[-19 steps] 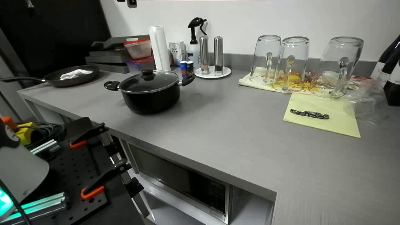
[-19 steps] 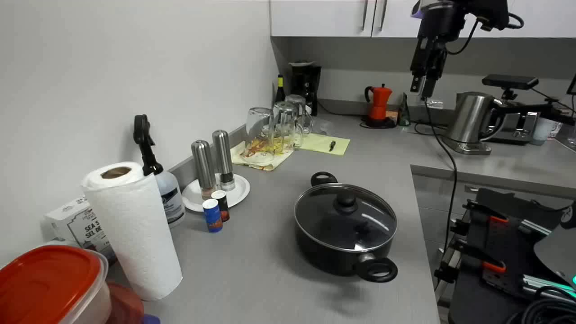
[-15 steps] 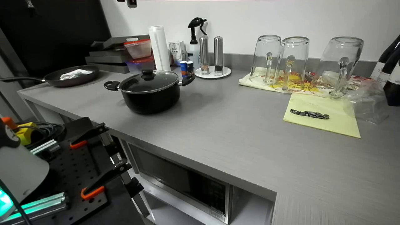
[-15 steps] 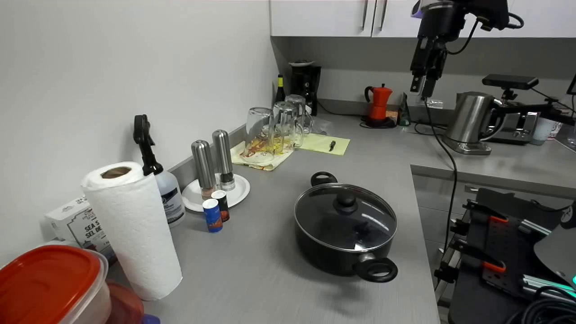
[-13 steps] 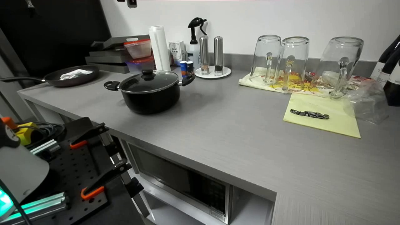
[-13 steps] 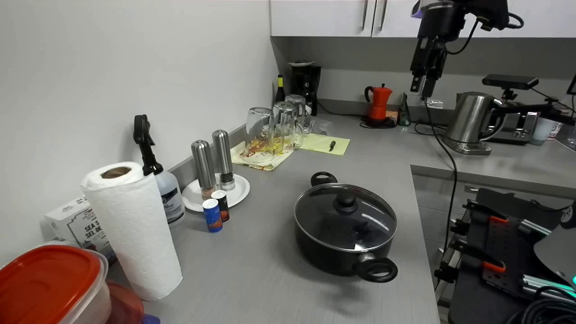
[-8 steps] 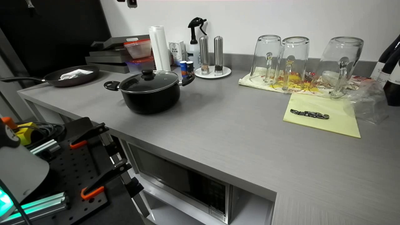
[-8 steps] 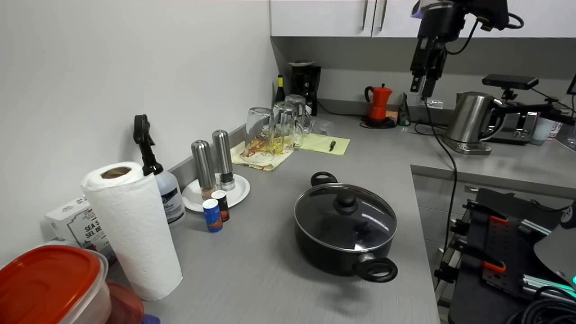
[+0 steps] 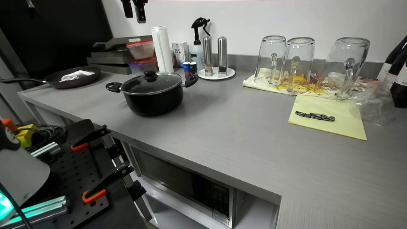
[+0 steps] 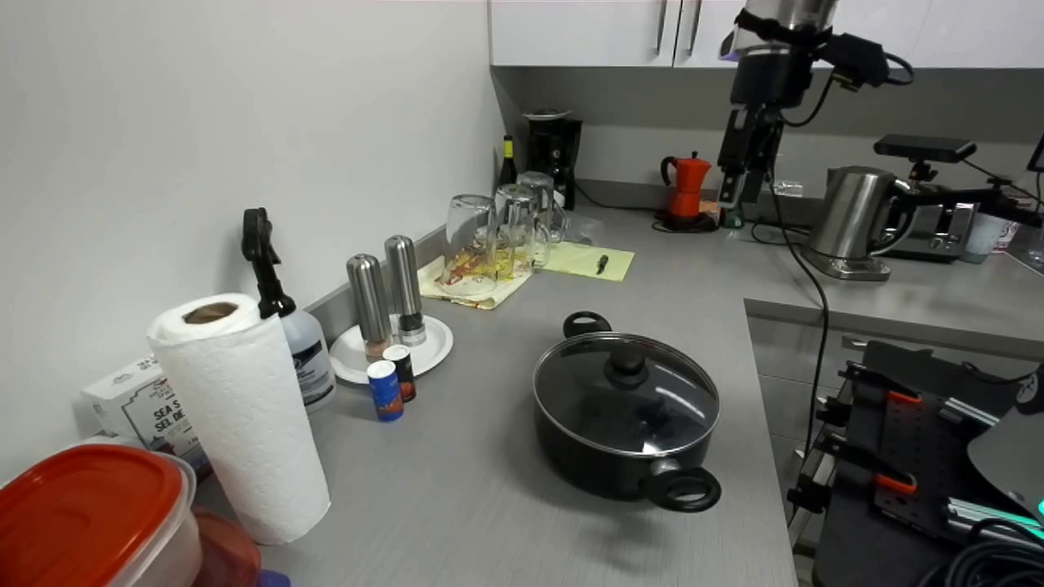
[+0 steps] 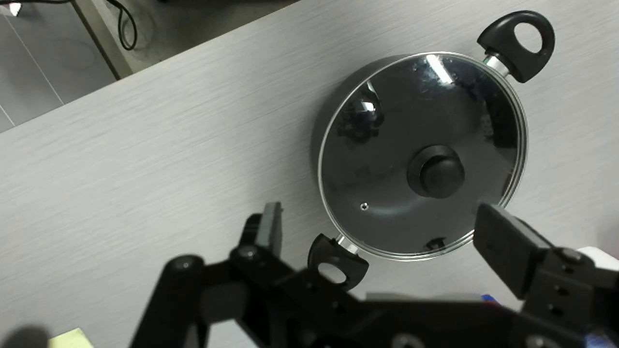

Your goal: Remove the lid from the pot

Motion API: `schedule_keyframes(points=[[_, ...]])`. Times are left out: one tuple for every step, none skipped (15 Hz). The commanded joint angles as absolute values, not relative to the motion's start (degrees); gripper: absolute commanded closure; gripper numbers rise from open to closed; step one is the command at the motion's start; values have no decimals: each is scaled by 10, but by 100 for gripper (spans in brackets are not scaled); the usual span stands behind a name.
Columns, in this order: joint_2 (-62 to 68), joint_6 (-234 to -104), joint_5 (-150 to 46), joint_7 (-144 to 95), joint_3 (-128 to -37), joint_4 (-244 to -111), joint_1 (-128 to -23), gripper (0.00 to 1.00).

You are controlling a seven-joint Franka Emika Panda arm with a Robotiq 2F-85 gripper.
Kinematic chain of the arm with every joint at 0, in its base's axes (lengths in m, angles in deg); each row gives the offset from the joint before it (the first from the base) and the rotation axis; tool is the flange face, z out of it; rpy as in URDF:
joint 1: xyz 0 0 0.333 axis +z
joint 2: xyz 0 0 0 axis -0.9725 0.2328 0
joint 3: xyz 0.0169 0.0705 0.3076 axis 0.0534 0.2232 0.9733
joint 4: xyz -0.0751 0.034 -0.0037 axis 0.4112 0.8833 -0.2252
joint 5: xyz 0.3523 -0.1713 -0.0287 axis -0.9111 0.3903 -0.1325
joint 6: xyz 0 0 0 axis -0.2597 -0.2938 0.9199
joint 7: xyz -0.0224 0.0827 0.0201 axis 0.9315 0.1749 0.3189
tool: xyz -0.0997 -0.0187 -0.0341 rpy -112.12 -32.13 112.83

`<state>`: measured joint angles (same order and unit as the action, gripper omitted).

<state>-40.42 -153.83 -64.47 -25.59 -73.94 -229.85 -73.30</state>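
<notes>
The pot is wide, low and black with short side handles. It stands on the grey counter in both exterior views. The see-through lid, with its black centre knob, sits flat on the pot. In the wrist view the lid fills the upper right, above the pot's near handle. My gripper is open and empty, high above the pot, in both exterior views. In the wrist view the gripper's fingers are wide apart, and the knob appears beyond them. Nothing touches the lid.
Two steel grinders on a white plate, small shakers and a paper towel roll stand by the wall. Upturned glass mugs stand farther along. A frying pan lies beyond the pot. The counter's front edge is near the pot.
My gripper has come down, and in an exterior view also a little to the left; its fingers show more fully now. The pot and lid have not moved.
</notes>
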Motion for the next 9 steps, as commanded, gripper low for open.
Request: schedule_keyframes(points=[[-360, -1598, -623, -295, -706, -2301, -727, 0], [-348, -1614, -617, -305, -698, -2300, -727, 0], [-330, -1634, -607, -318, -688, -2298, -726, 0], [-317, -1649, -596, -329, -681, -2296, -726, 0], [-298, -1667, -580, -346, -670, -2293, -727, 0], [-284, -1682, -563, -360, -662, -2292, -727, 0], [-265, -1695, -544, -378, -654, -2288, -727, 0], [-250, -1706, -524, -395, -647, -2285, -727, 0], [-233, -1713, -508, -410, -642, -2281, -725, 0]])
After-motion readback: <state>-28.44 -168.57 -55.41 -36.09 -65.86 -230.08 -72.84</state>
